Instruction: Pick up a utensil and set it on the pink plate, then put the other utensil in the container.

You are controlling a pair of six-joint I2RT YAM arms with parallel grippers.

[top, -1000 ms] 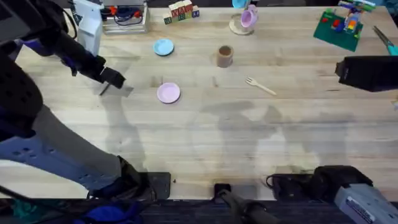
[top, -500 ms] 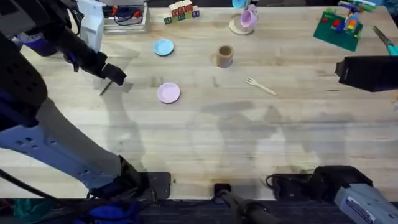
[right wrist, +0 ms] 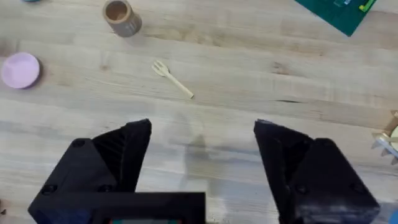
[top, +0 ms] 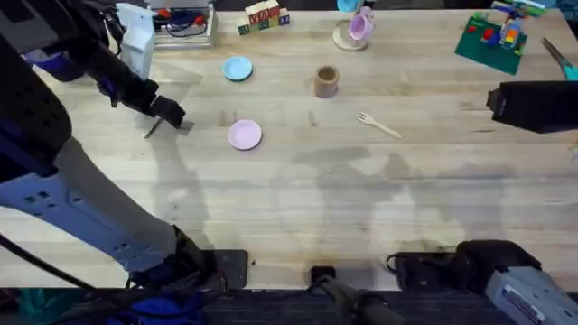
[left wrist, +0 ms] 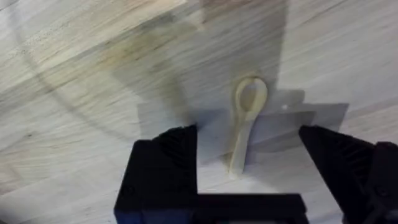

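The utensil (left wrist: 247, 122), a pale wooden spoon, lies flat on the table between the two black fingers of my left gripper (left wrist: 249, 158), which stands open just above it. Seen from overhead, the left gripper (top: 168, 114) hovers at the table's left, a short way left of the pink plate (top: 245, 134). The other utensil, a wooden fork (top: 377, 124), lies right of centre, with the tan container (top: 326, 81) upright behind it to the left. My right gripper (right wrist: 202, 155) is open with nothing in it, high above the table's right side, looking at the fork (right wrist: 173, 78), container (right wrist: 122, 17) and pink plate (right wrist: 20, 69).
A light blue plate (top: 237, 69) sits behind the pink one. A pink mug (top: 361, 25) on a coaster stands at the far edge, a green toy board (top: 492, 38) at the far right, and a white device (top: 135, 36) at the far left.
The left arm has shifted slightly away from the camera while its gripper stays over the same spot. The right arm and the table's things have not moved.
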